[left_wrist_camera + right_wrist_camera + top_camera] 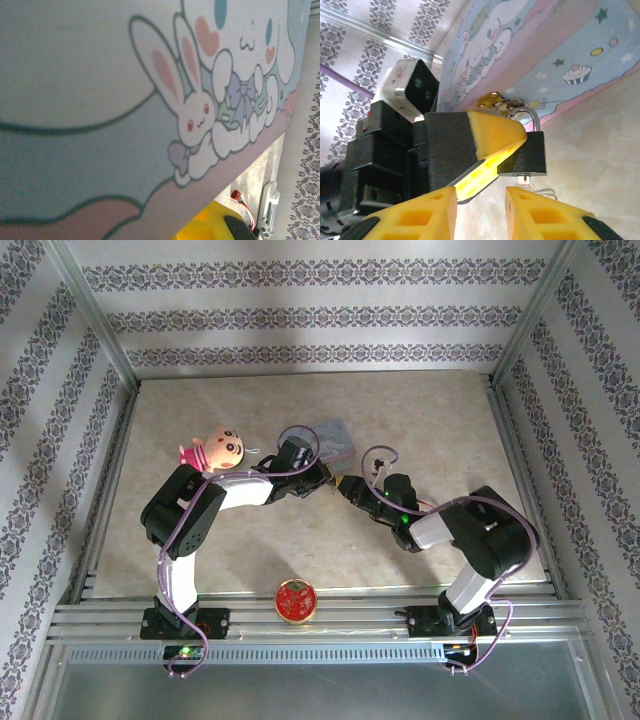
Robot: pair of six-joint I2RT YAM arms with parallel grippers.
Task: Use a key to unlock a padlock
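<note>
A black padlock (526,156) with a silver shackle hangs just above the table in the right wrist view. My left gripper (512,145) is shut on its left side, yellow pads pinching the body. A silver key (525,186) sticks out of the keyhole on the padlock's underside. Directly below it my right gripper (480,212) stands open; the key's head sits just beyond its right finger (545,215), untouched. From above, the left gripper (325,478) and right gripper (348,490) meet at the table's middle. One yellow pad (210,225) of the left gripper shows at the bottom of the left wrist view.
A pastel cartoon-printed box (335,438) stands right behind the padlock, close against the left wrist camera (150,100). A doll (214,449) lies just beyond the left arm. A red round object (296,600) sits at the near edge between the bases.
</note>
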